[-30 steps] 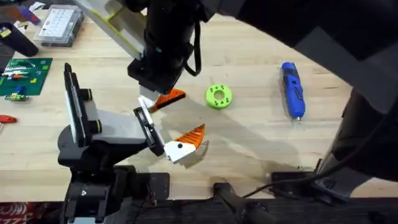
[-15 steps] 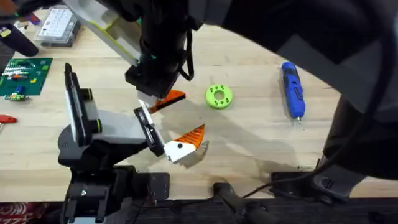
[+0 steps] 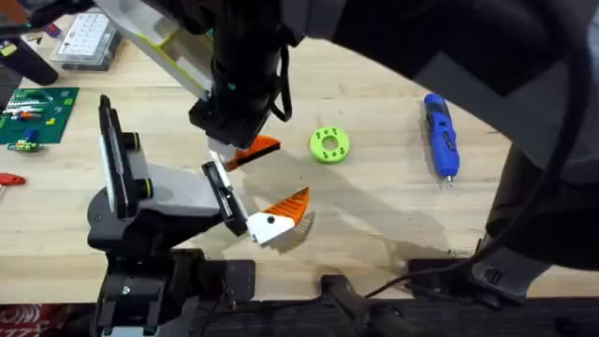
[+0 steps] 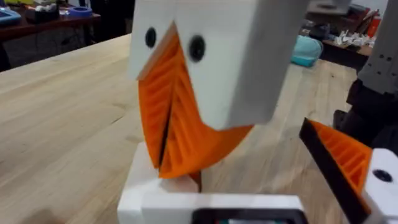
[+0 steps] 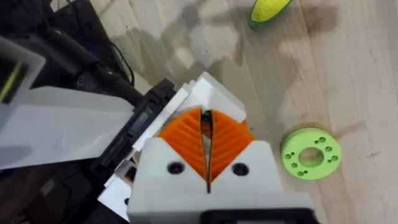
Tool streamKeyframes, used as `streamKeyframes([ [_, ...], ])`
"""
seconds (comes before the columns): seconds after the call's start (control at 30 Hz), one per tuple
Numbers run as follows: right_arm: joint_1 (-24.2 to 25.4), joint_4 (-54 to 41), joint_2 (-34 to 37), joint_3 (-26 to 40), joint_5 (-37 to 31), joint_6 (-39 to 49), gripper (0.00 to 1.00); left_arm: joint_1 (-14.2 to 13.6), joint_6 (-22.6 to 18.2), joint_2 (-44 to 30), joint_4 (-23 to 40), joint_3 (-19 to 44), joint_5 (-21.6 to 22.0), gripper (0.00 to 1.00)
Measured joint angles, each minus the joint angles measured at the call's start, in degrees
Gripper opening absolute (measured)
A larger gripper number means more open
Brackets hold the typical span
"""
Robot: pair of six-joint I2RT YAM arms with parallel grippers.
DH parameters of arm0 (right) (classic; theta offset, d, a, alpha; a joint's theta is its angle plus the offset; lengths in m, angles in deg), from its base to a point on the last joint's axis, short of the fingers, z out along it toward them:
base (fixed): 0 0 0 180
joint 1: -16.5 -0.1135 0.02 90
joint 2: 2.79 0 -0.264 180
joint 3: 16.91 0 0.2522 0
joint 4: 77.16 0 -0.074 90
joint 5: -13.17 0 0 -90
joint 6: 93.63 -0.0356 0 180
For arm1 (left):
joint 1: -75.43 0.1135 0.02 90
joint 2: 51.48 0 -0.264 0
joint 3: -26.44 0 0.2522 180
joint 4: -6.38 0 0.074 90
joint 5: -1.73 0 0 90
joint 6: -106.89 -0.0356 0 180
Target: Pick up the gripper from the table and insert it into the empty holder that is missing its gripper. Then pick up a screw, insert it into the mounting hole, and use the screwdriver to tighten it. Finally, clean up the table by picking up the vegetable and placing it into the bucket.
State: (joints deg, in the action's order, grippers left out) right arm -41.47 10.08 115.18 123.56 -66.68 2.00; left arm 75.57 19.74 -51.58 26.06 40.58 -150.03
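Observation:
My right gripper points down at the end of the holder, shut on the gripper, a loose orange ribbed finger. The left wrist view shows that gripper's white base low beside the holder's black bracket. The other bracket carries a mounted orange finger with a black dot. The blue screwdriver lies far right. The yellow-green vegetable lies beyond the holder. Screw and bucket are out of view.
A green ring with holes lies just right of my right gripper. A green circuit board and a clear parts box sit at the far left. The right arm spans the top and right of the overhead view.
My right gripper with the orange finger shifted slightly left over the holder's end a second ago. It has held still for the last half second.

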Motion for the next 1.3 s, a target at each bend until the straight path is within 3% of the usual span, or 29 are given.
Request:
streamKeyframes([
  [0.67,0.0,-0.01,0.0,0.0,-0.01,0.14,0.016,0.0,-0.02,0.0,0.0,0.0,0.01,0.99],
  [0.7,0.0,-0.06,0.0,0.0,-0.01,0.07,0.07,0.0,-0.02,0.0,-0.02,0.0,0.04,0.99],
  [0.9,0.7,-0.76,-0.02,0.0,-1.73,0.38,0.945,0.15,0.17,0.0,-0.07,0.0,0.24,0.99],
  [1.0,1.24,-0.72,-0.02,0.0,-1.93,0.58,0.995,0.15,0.17,0.0,-0.07,0.0,0.26,0.99],
  [1.3,1.14,-0.7,-0.02,0.0,-2.01,0.59,0.998,0.15,0.15,0.0,-0.09,0.0,0.24,0.99],
])
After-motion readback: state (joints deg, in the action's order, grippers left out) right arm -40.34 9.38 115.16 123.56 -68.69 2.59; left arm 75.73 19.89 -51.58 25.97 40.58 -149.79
